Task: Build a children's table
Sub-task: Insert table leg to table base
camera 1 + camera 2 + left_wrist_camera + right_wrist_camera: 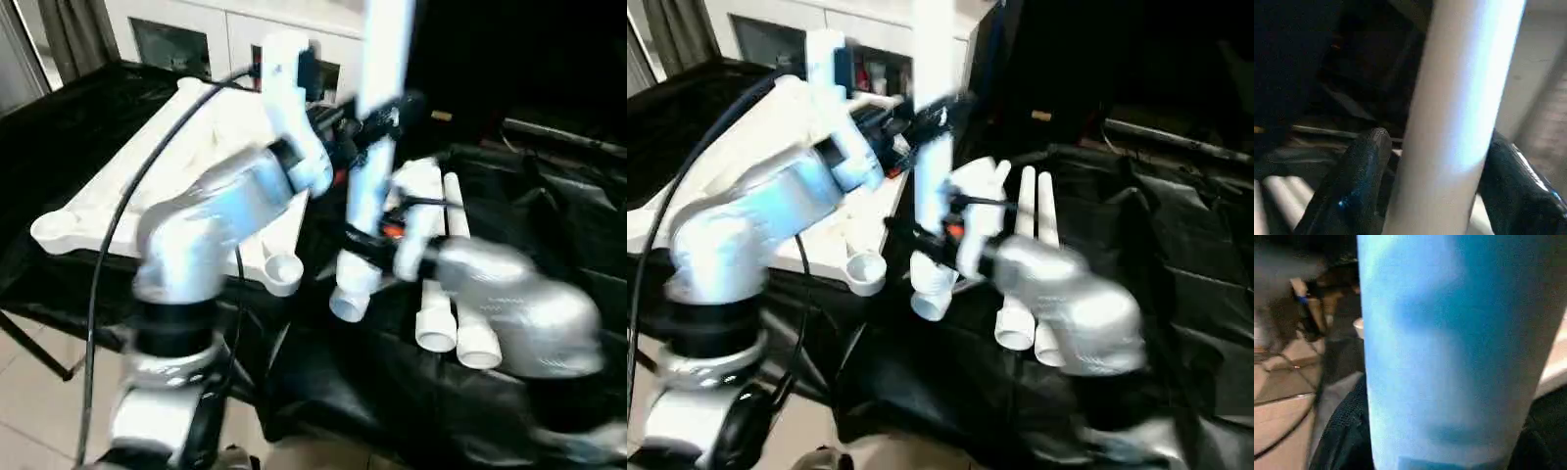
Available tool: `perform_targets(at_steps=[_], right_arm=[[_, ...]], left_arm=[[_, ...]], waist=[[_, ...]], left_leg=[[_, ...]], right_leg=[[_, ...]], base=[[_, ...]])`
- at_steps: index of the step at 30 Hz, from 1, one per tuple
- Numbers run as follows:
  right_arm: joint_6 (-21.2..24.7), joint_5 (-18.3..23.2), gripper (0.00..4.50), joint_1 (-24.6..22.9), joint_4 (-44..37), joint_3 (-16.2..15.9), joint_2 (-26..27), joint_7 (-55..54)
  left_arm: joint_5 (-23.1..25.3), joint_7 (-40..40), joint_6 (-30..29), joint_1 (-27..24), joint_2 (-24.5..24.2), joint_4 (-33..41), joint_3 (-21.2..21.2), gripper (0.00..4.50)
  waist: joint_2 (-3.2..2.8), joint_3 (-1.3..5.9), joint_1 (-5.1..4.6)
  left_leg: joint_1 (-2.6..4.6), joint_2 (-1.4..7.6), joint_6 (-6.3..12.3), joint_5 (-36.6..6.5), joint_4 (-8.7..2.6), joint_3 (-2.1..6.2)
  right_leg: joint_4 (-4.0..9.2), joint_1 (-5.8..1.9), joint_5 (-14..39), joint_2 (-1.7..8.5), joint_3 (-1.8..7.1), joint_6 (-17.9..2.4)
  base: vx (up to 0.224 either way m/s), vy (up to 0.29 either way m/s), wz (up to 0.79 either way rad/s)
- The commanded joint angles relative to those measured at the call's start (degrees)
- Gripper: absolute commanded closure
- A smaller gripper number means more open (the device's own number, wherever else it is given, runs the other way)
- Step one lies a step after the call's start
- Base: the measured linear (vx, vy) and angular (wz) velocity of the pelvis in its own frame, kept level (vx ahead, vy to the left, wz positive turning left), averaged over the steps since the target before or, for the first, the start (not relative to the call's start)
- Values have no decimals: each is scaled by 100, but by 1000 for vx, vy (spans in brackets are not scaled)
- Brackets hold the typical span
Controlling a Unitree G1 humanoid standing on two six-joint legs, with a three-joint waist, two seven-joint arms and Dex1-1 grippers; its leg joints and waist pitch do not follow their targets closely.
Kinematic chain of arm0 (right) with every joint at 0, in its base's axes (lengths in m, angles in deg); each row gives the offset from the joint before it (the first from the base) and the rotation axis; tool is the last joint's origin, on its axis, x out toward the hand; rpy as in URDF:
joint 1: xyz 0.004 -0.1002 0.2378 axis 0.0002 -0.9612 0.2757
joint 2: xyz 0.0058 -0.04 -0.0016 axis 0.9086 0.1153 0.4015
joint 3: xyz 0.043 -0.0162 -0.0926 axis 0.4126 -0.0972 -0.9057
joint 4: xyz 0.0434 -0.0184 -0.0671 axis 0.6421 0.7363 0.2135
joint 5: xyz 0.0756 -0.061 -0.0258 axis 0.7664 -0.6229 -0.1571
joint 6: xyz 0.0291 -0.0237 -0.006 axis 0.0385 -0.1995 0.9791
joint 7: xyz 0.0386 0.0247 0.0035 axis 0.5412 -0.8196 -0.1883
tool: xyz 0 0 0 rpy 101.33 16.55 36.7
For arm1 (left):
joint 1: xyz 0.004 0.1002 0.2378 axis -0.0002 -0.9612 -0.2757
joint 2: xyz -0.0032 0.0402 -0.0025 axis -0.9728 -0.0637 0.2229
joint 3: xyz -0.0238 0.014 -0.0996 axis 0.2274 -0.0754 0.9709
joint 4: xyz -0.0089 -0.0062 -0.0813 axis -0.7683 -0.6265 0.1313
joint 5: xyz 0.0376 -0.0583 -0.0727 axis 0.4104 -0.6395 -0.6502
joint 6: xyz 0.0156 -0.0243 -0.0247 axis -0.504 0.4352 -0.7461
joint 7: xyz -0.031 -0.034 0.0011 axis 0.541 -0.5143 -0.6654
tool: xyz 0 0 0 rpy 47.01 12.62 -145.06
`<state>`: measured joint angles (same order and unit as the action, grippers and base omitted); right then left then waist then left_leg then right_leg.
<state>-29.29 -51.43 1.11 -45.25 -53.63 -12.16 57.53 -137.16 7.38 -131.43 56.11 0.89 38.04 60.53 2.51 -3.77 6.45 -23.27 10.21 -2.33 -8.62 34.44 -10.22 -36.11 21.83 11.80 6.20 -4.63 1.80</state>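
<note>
A white tube leg (369,186) stands nearly upright over the black-covered bench, its wide open end (350,302) lowest. My right gripper (361,241) is shut on the leg's lower part; in the right wrist view the leg (1449,357) sits tight between the dark fingers (1347,435). My left gripper (380,119) brackets the leg higher up. In the left wrist view the leg (1459,122) runs between the fingers (1359,176), with a narrow gap on one side. The white tabletop (103,201) lies ribbed side up at the left, a corner socket (284,270) close to the leg's lower end.
Two more white legs (437,323) (477,345) lie side by side on the black cloth (411,401) behind my right arm. A black cable (127,211) arcs over my left arm. White cabinets (186,39) stand at the back; tiled floor (39,401) lies at lower left.
</note>
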Motion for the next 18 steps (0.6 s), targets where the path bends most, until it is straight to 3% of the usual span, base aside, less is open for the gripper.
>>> perform_targets(at_steps=[1,3,7,13,18], right_arm=[[197,268,264,-64,-279,118,-241,431],[336,492,264,-128,-462,92,-533,860],[291,435,264,-149,-452,-46,-801,1050],[358,489,264,-235,-565,-84,-943,1205],[356,492,264,-278,-591,-90,-1001,1243]], left_arm=[[-241,539,-208,-33,-158,114,-114,161],[-413,902,-422,-40,-316,59,-153,161],[-373,1188,-315,56,-466,-171,-254,197],[-323,1108,-272,202,-437,-513,-173,239],[-372,1086,-265,239,-401,-574,-96,252]], waist=[[-25,434,9],[-30,416,21],[-29,397,11],[-56,402,17],[-28,409,20]], left_leg=[[186,257,-352,-1188,-444,77],[202,265,-366,-1392,-460,77],[220,270,-487,-1680,-483,91],[225,269,-515,-1774,-486,102],[205,267,-447,-1580,-474,94]], right_leg=[[393,-227,448,225,266,-1042],[427,-220,749,228,282,-971],[473,-178,1252,241,306,-902],[483,-164,1314,246,322,-897],[463,-177,1081,244,319,-968]], base=[[0,0,0],[0,0,0],[0,0,0],[0,0,0],[0,0,0]])
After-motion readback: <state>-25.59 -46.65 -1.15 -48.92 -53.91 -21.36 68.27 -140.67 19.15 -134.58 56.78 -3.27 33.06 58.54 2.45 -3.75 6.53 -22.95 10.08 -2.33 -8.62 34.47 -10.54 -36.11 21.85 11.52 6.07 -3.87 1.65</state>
